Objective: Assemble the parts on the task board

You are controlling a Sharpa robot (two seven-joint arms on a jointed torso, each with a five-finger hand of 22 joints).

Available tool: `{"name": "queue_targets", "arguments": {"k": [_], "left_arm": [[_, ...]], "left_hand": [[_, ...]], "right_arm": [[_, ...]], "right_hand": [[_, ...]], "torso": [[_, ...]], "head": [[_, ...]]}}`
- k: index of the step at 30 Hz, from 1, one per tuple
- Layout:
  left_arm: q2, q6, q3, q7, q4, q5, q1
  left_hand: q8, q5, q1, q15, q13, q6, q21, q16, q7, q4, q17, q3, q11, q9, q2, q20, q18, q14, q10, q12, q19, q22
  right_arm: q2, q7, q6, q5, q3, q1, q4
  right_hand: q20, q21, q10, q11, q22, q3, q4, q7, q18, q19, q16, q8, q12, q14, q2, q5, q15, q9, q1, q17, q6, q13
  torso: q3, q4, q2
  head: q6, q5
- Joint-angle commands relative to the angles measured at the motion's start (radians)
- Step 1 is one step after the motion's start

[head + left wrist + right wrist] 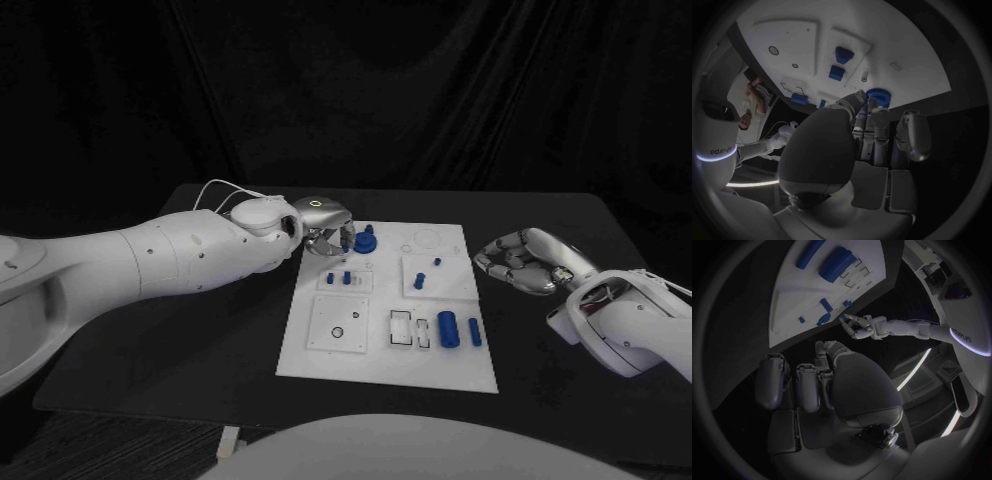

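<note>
We see a black table (pixel 216 340) with the white board (pixel 433 365) lying in its middle. Our left arm reaches in from the left, and the left hand (pixel 329 228) sits at the board's far left corner. Its fingers (pixel 879 120) pinch a small blue peg beside a round blue part (pixel 366 241) that stands on the board there; from the left wrist view the fingertips touch the blue part's rim, but the hand appears to be holding the peg, though we cannot tell how firmly.

Our right hand (pixel 522 262) is just off the board's right edge, near its far half, above the table. Its fingers (pixel 807 385) are curled in toward the palm and we see nothing in them.

On the board, two small blue pegs (pixel 339 278) stand in a raised square block left of centre. Another small blue piece (pixel 418 280) stands in a block near the middle, with a smaller one (pixel 437 262) just beyond it. Near the front, a blue cylinder (pixel 449 328) lies beside a thin blue rod (pixel 473 333), just right of two rectangular slots (pixel 401 327). At the front left is a square plate with a small ring (pixel 338 332) on it.
</note>
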Motion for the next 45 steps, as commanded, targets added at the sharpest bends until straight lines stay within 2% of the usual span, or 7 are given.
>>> {"name": "queue_targets", "arguments": {"k": [1,24,45], "left_arm": [[0.004,0.003,0.001,0.001,-0.003,0.000,-0.007],[0.024,0.001,0.001,-0.012,-0.032,0.000,-0.032],[0.038,0.023,0.001,-0.025,-0.046,0.000,-0.042]], "left_hand": [[-0.004,0.004,-0.005,0.002,-0.001,-0.001,0.000,-0.005,0.008,0.002,0.001,0.007,0.004,-0.001,-0.001,0.001,0.011,-0.006,0.003,-0.007,-0.005,0.166],[-0.003,0.007,-0.001,0.003,-0.002,0.004,-0.001,-0.006,0.008,-0.002,0.000,0.009,0.004,-0.001,-0.004,0.002,0.011,-0.005,0.017,-0.006,-0.004,0.167],[-0.007,0.012,0.004,0.001,-0.003,0.002,-0.008,-0.013,0.007,-0.008,-0.009,0.012,0.004,-0.003,-0.008,0.001,0.013,-0.010,0.024,-0.009,-0.008,0.165]], "right_arm": [[-0.002,0.002,-0.002,-0.002,0.001,-0.003,0.002],[0.000,0.004,0.000,-0.002,0.001,-0.005,0.000],[0.001,0.004,0.004,-0.002,0.001,-0.007,-0.001]], "right_hand": [[-0.007,-0.004,0.106,-0.005,0.176,0.007,0.000,0.004,0.009,0.003,-0.007,0.004,0.001,0.076,0.001,0.007,-0.008,0.001,-0.005,0.149,0.004,0.261],[-0.007,-0.003,0.106,-0.005,0.177,0.008,-0.001,0.004,0.009,0.003,-0.006,0.004,0.001,0.076,0.000,0.007,-0.008,0.002,-0.005,0.149,0.003,0.261],[-0.008,-0.004,0.106,-0.005,0.176,0.010,-0.003,0.004,0.009,0.003,-0.007,0.004,0.001,0.076,0.000,0.007,-0.008,0.002,-0.005,0.149,0.003,0.261]], "torso": [[0.0001,-0.0001,0.000],[0.0005,-0.0001,0.000],[0.0008,0.0000,0.000]], "head": [[0.000,-0.002],[0.000,-0.008],[0.000,-0.006]]}}
